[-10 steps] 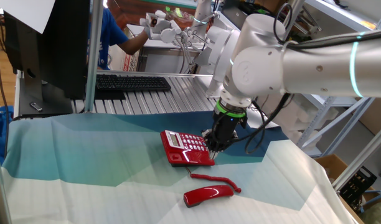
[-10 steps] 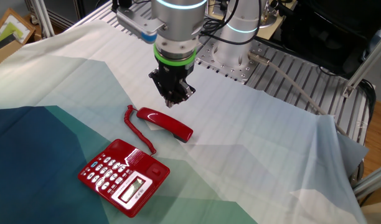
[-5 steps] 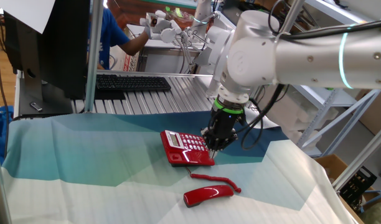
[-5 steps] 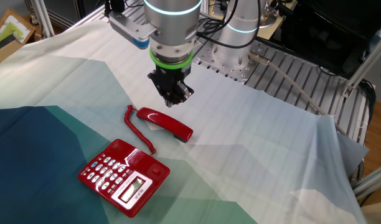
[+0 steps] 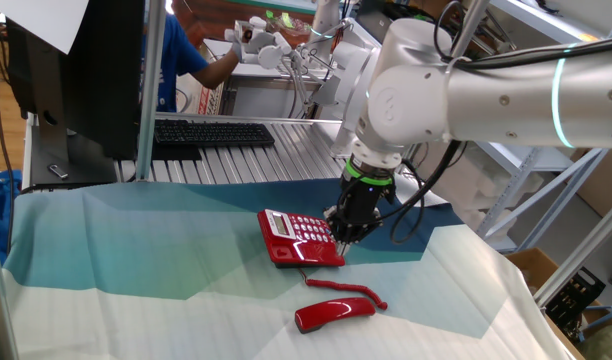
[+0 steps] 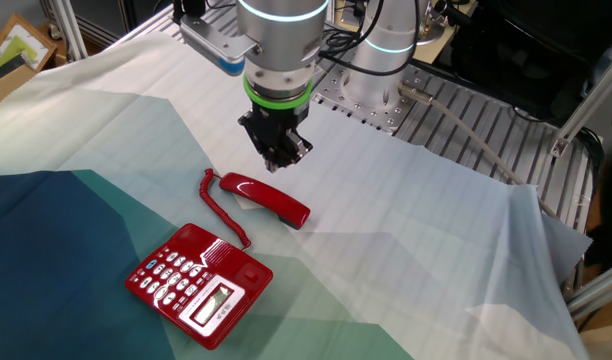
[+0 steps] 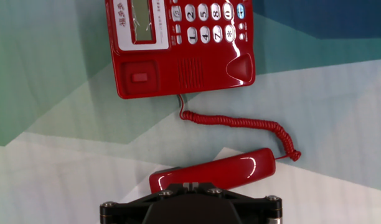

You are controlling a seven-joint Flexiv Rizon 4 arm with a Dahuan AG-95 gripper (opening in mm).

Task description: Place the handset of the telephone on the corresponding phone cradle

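The red handset (image 6: 266, 198) lies on the cloth, off the telephone (image 6: 198, 283), and a coiled red cord (image 6: 218, 205) joins the two. In the hand view the handset (image 7: 215, 172) sits just in front of my fingertips, and the telephone (image 7: 178, 43) is further ahead with its phone cradle (image 7: 178, 74) bare. My gripper (image 6: 279, 165) hangs above the handset, shut with nothing between its fingers. From the other side, the gripper (image 5: 342, 240) appears over the telephone (image 5: 301, 238), with the handset (image 5: 333, 313) nearer the camera.
A black keyboard (image 5: 211, 132) and a dark monitor (image 5: 76, 70) stand on the slatted metal table behind the cloth. A person in blue (image 5: 181, 55) is at the back. The arm's base (image 6: 376, 60) rises beyond the handset. A cardboard box (image 6: 11, 50) sits off the table's corner.
The arm's upper links have shifted slightly. The gripper stays shut over the handset; handset and telephone have not moved.
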